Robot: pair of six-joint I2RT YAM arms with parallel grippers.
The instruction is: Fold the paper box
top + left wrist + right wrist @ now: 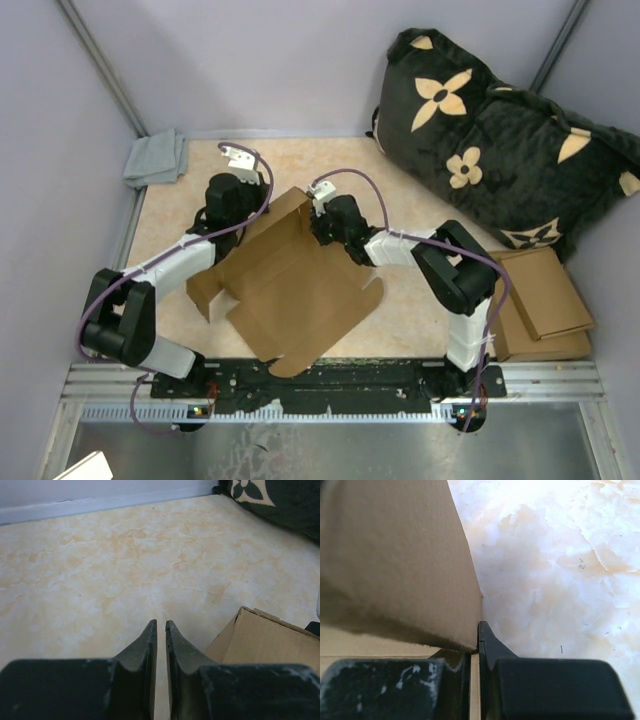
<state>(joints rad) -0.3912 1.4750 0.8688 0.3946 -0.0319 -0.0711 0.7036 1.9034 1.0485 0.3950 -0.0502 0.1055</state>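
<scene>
Cardboard held by one edge only is the main hazard at this stage. On the left, the left gripper (161, 625) hangs over bare table (100, 570), just beside the raised rear corner of the paper box (290, 285) and apart from it. That side therefore has no support. Any pull from the other arm can drag or swivel the whole sheet across the smooth surface instead of bending it at the crease. In the centre, the wide front panel lies flat and unrestrained near the arm bases, so it can lift or slide over the near edge. On the right, the thin wall sits at the very tips of the right gripper (479, 630). A fast swing can let it slip out, or can crush or tear the edge.

Hand state, left to right:
- Left gripper: fingers (145, 650) nearly pressed together, with a thin slit between them. Nothing is in the slit and nothing is touched.
- Right gripper: pressed together, pinching the raised wall of the paper box at its rear right. Cardboard fills the left of the wrist view.

The paper box rests mid-table between both arms, partly folded.
</scene>
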